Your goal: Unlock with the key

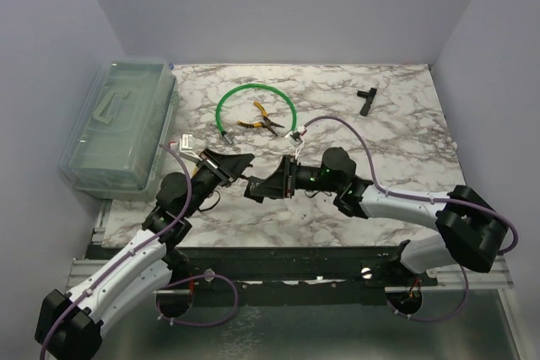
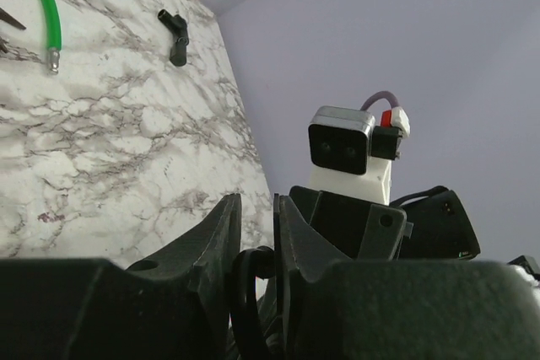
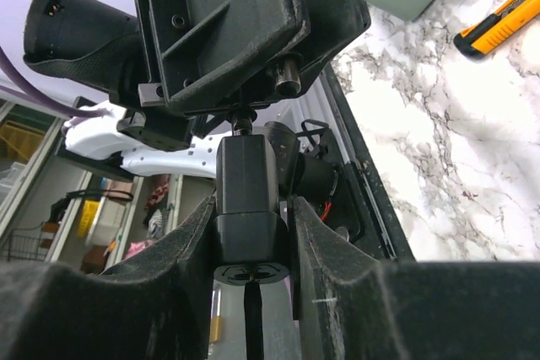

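Note:
The black padlock (image 3: 245, 200) is held in the air between both grippers above the front middle of the marble table (image 1: 380, 149). My right gripper (image 3: 253, 208) is shut on the padlock's body, one finger on each side, with the round keyway (image 3: 251, 273) facing its camera. A thin dark strip sticks out of the keyway; I cannot tell whether it is the key, and no pale silvery key shows. My left gripper (image 2: 257, 201) is a little open around a thin black piece that sticks out of the padlock's end. In the top view the left gripper (image 1: 240, 164) and right gripper (image 1: 253, 188) meet tip to tip.
A green cable loop (image 1: 257, 111) lies at the back with yellow-handled pliers (image 1: 260, 122) inside it. A black T-shaped piece (image 1: 365, 99) lies at the back right. A clear lidded box (image 1: 118, 124) stands at the left. A yellow utility knife (image 3: 498, 18) lies near the left arm.

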